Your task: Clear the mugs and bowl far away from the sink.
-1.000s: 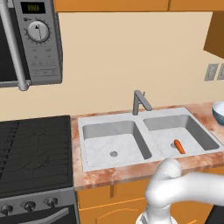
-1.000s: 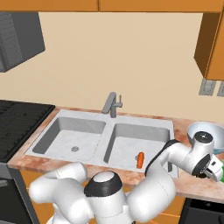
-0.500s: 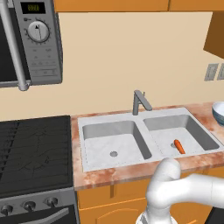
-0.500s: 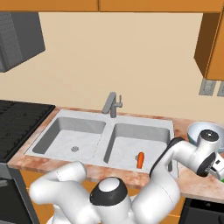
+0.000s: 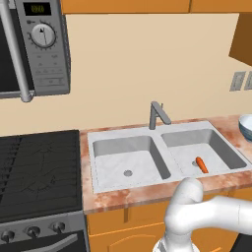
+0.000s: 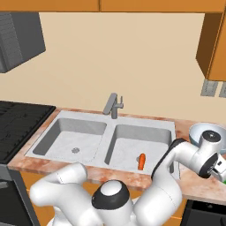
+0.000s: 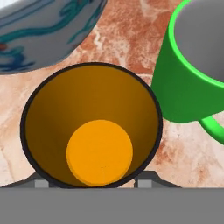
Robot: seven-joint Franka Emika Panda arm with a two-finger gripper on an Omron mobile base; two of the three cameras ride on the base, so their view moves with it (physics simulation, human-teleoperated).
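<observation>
The black mug (image 7: 92,127) with its orange inside stands upright on the marbled counter (image 7: 122,35), straight under the hand. My gripper (image 7: 94,181) reaches down around it, one fingertip (image 7: 41,181) against each side of its wall, shut on it. The green mug (image 7: 183,87) stands just beside it, handle pointing away. The pale blue-patterned bowl (image 7: 43,30) sits close behind both. In the right base view the bowl (image 6: 205,130) is on the counter right of the sink (image 6: 110,141), with the hand low in front of it and a sliver of the green mug (image 6: 219,175) under it.
An orange carrot (image 5: 201,164) lies in the right basin of the sink (image 5: 162,160), in front of the grey faucet (image 5: 156,114). A black stove (image 5: 39,167) is left of the sink, a microwave (image 5: 34,44) above it. Bowl (image 5: 246,127) sits at the counter's right end.
The jaws have come in from wide open onto the black mug's sides. The hand has shifted slightly right and higher by the bowl. Mugs and bowl have not moved.
</observation>
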